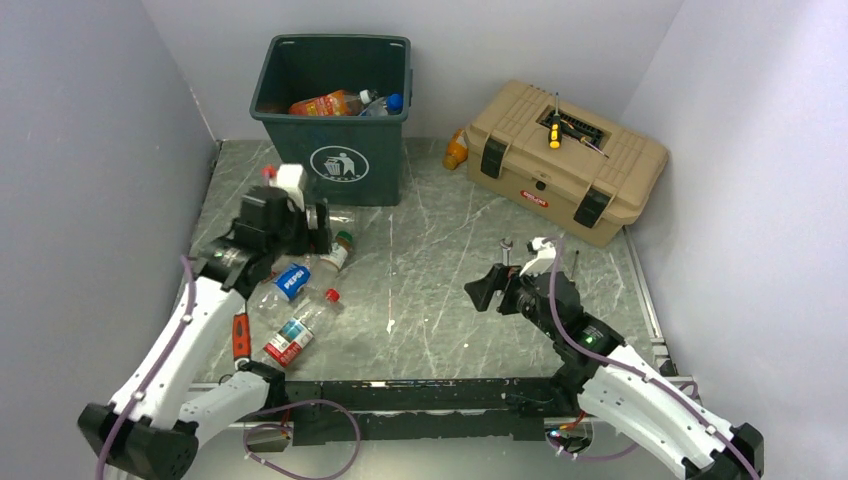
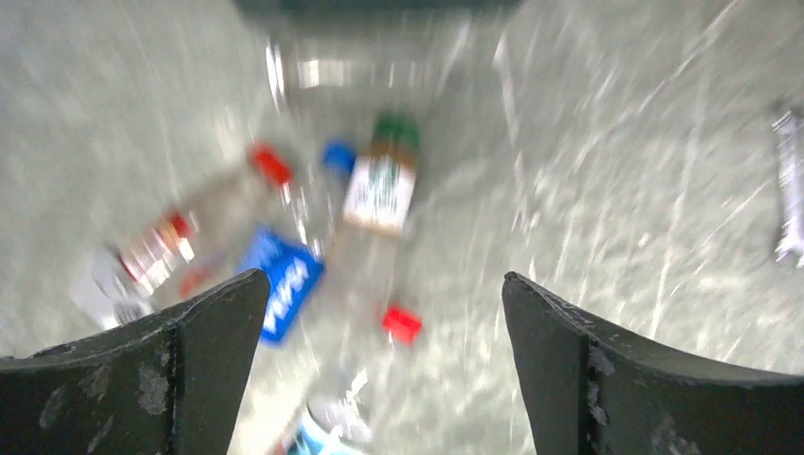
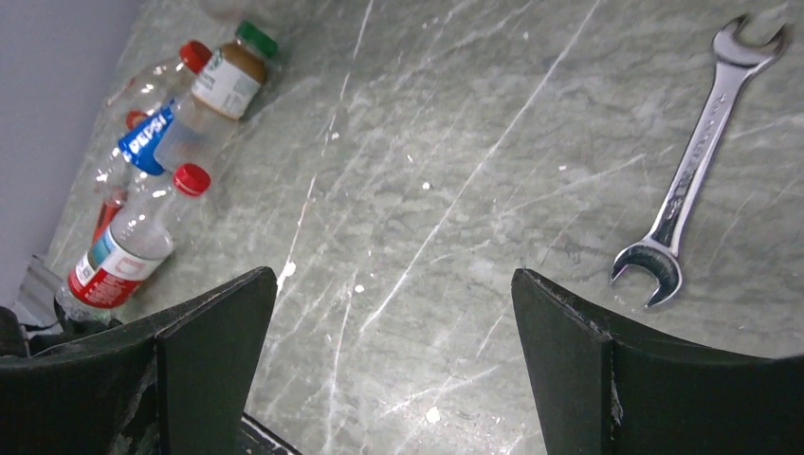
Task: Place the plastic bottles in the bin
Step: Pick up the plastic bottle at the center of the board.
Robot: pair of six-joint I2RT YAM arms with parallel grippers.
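Right gripper (image 3: 391, 277) jaws gape wide, with a PEPSI-labelled bottle (image 3: 150, 140) lying beyond.

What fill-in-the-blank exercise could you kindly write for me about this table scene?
The blue-labelled bottle on the table reads ____.
The screwdriver on the toolbox has a ____ handle.
The bin stands on the toolbox's ____ side.
The left hand and right hand both stand ____, holding nothing.
Missing words: Pepsi; yellow; left; open.
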